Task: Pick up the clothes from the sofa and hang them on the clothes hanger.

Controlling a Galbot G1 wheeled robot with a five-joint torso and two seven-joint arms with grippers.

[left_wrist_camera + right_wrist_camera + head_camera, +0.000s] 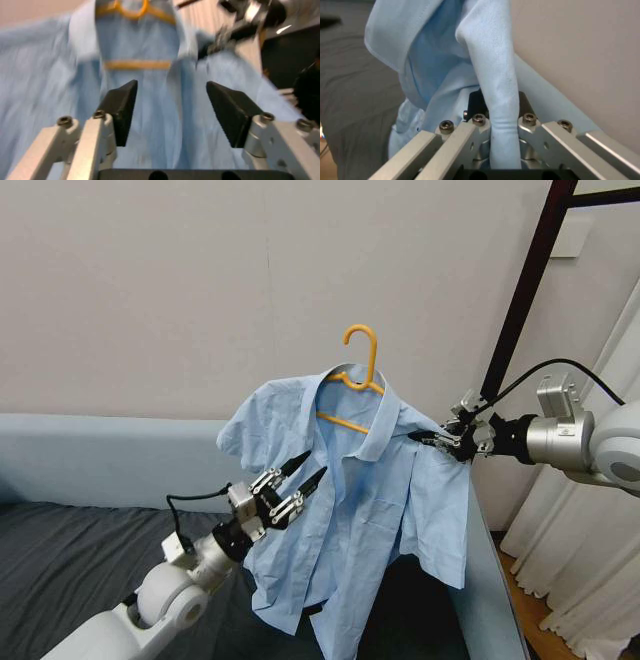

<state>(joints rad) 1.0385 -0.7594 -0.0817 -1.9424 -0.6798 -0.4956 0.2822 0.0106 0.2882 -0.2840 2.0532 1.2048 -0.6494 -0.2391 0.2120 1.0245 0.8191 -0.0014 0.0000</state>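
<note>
A light blue shirt hangs in the air on a yellow hanger above the sofa. My right gripper is shut on the shirt's shoulder; the right wrist view shows a fold of blue cloth pinched between its fingers. My left gripper stands open at the shirt's front, its black pads spread apart in front of the cloth with nothing between them. In the left wrist view the shirt and hanger are ahead, with the right gripper farther off.
The pale blue sofa back runs along the wall, with its dark grey seat below. A dark clothes rack pole slants up at the right. White curtains hang at the far right.
</note>
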